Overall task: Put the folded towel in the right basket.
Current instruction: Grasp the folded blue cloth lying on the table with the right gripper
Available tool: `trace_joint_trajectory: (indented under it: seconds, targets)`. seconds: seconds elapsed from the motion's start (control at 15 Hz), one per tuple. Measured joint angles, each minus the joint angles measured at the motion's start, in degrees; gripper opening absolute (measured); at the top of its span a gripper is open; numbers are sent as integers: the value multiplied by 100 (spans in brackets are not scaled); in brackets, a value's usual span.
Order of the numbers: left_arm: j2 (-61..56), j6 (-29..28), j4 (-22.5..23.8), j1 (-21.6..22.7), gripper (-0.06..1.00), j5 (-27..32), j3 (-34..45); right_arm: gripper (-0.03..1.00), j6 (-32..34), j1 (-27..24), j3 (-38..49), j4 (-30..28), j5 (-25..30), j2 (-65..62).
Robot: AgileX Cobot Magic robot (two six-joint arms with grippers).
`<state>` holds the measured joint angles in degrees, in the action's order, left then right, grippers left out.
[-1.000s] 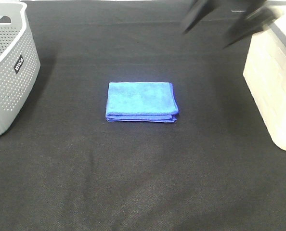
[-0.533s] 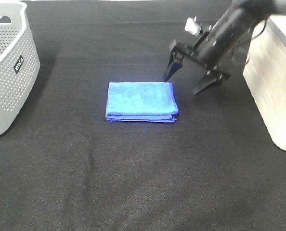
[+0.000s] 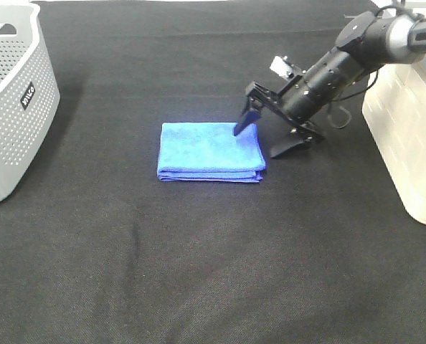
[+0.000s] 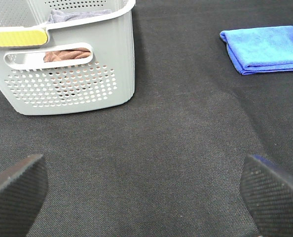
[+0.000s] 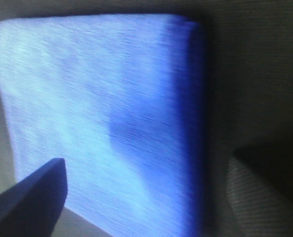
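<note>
The folded blue towel (image 3: 210,150) lies flat on the black cloth in the middle of the exterior high view. It also shows in the left wrist view (image 4: 267,48) and fills the right wrist view (image 5: 102,118). My right gripper (image 3: 259,140) is open and low at the towel's right edge, one finger over the towel's far right corner, the other on the cloth just beside it. The white right basket (image 3: 408,129) stands at the right edge. My left gripper (image 4: 146,190) is open and empty, far from the towel, near the grey basket.
A grey perforated basket (image 3: 12,100) stands at the left edge; in the left wrist view (image 4: 67,64) it holds brown and grey cloths. The black cloth (image 3: 213,258) covers the table.
My right arm has swung down from the far right and lowered onto the towel's right edge, jaws open and straddling it. The towel has not moved.
</note>
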<state>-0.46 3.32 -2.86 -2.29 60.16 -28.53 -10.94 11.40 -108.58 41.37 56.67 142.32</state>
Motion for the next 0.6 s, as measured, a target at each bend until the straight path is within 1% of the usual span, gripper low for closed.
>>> trace_joint_trajectory:
  seconds: [0.07, 0.13, 0.2, 0.27, 0.33, 0.4, 0.47, 0.53, 0.6]
  targets:
    - [0, 0, 0, 0, 99, 0, 0, 87, 0, 0, 0, 0, 0, 0]
    - [0, 0, 0, 0, 99, 0, 0, 85, -6, 143, -29, 258, -46, 115]
    - [0, 0, 0, 0, 99, 0, 0, 82, -40, 372, -57, 493, -86, 206]
    - [0, 0, 0, 0, 99, 0, 0, 77, -52, 613, -74, 647, -138, 286]
    - [0, 0, 0, 0, 99, 0, 0, 69, -52, 785, -74, 693, -183, 321]
    - [0, 0, 0, 0, 99, 0, 0, 43, -52, 911, -74, 647, -258, 372]
    - [0, 0, 0, 0, 99, 0, 0, 24, -52, 911, -74, 607, -275, 384]
    - [0, 0, 0, 0, 99, 0, 0, 14, -52, 900, -115, 539, -241, 378]
    - [0, 0, 0, 0, 99, 0, 0, 14, -52, 888, -252, 418, -120, 372]
